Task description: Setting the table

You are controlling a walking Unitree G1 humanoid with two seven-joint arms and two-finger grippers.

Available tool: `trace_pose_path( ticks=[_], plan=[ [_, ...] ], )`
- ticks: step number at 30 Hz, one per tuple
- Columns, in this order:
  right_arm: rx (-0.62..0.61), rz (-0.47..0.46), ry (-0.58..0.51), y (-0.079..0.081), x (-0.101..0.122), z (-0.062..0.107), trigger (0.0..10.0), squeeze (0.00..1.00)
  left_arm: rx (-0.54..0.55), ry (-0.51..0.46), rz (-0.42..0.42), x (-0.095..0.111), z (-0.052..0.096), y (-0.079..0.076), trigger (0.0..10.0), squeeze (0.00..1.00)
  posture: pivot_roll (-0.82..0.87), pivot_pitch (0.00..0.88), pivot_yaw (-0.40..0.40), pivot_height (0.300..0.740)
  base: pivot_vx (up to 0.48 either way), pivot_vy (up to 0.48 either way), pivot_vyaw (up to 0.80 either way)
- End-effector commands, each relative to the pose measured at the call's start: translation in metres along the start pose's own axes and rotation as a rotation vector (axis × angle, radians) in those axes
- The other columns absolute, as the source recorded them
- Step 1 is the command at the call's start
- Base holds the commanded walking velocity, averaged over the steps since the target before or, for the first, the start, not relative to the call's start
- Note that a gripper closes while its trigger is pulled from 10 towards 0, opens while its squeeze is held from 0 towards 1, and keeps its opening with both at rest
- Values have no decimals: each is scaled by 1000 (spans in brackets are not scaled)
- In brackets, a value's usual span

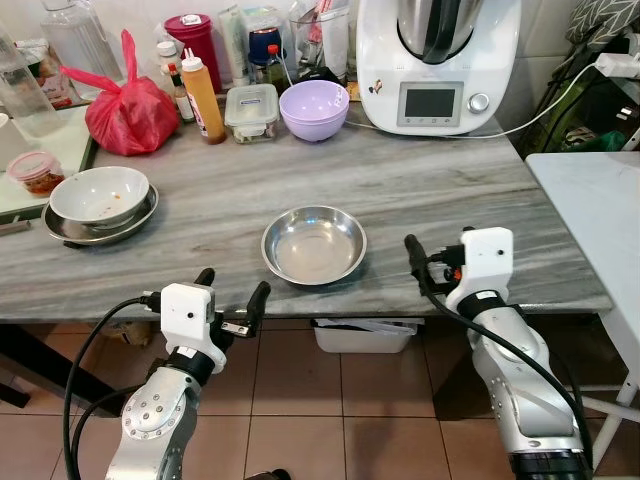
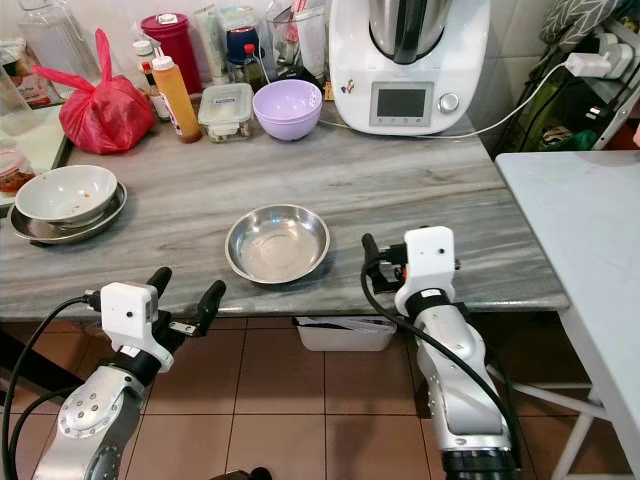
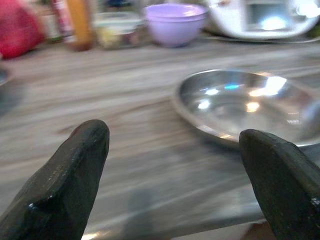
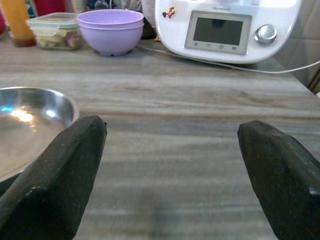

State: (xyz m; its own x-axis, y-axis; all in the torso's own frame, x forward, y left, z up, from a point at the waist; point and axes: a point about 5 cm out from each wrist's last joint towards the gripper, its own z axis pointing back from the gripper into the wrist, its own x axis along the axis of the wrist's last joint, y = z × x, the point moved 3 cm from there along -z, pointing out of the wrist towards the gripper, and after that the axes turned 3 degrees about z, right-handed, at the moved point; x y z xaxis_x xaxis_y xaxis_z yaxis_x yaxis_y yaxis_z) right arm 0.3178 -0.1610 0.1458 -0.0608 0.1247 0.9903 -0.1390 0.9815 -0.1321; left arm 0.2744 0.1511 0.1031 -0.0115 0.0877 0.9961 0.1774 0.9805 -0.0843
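Observation:
An empty steel bowl point(image 1: 313, 244) sits near the front edge of the grey marble table point(image 1: 420, 190). My left gripper point(image 1: 232, 288) is open just above and in front of the table edge, left of the bowl; nothing lies between its fingers point(image 3: 75, 170). My right gripper point(image 4: 172, 130) is open a little above table height, just right of the steel bowl point(image 4: 30, 120), and holds nothing. A purple bowl point(image 1: 313, 108) stands at the back. At the left, a used white bowl point(image 1: 99, 195) rests in a steel plate point(image 1: 60, 228).
A white kitchen machine point(image 1: 438, 65) with its cable stands at the back right. A red bag point(image 1: 130, 112), sauce bottle point(image 1: 203, 97), lidded container point(image 1: 252, 110) and jars line the back. A white table point(image 1: 600, 210) adjoins on the right. A plastic bin point(image 1: 362, 337) sits under the table.

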Motion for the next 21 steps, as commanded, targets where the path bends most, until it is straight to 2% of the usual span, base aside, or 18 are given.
trace_pose_path(
  ticks=[1, 2, 7, 10, 13, 21],
  plan=[
    [14, -2, -10, 1, 4, 4, 10000, 361, 51, 1, -22, -1, 1, 8, 10000, 0, -103, 78, 61, 740, 0, 0, 0],
    [15, 3, -10, 1, 5, 6, 10000, 0, 60, 1, -26, -2, 2, 9, 10000, 0, -103, 78, 61, 740, 0, 0, 0],
    [12, 32, 12, 1, 0, 16, 10000, 0, 77, 3, -34, -7, 8, 8, 10000, 0, -120, 75, 65, 740, 0, 0, 0],
    [16, 2, 24, 3, -2, 20, 10000, 0, 124, -6, -40, -8, 9, 11, 10000, 0, -120, 75, 67, 740, 0, 0, 0],
    [-16, 43, 9, -2, 0, 21, 10000, 0, 143, -16, -43, -7, 8, 12, 10000, 0, -119, 74, 69, 740, 0, 0, 0],
    [-18, 24, 50, -3, -5, 16, 10000, 0, 169, -30, -57, -2, 7, 16, 10000, 0, -113, 73, 74, 740, 0, 0, 0]
  ],
)
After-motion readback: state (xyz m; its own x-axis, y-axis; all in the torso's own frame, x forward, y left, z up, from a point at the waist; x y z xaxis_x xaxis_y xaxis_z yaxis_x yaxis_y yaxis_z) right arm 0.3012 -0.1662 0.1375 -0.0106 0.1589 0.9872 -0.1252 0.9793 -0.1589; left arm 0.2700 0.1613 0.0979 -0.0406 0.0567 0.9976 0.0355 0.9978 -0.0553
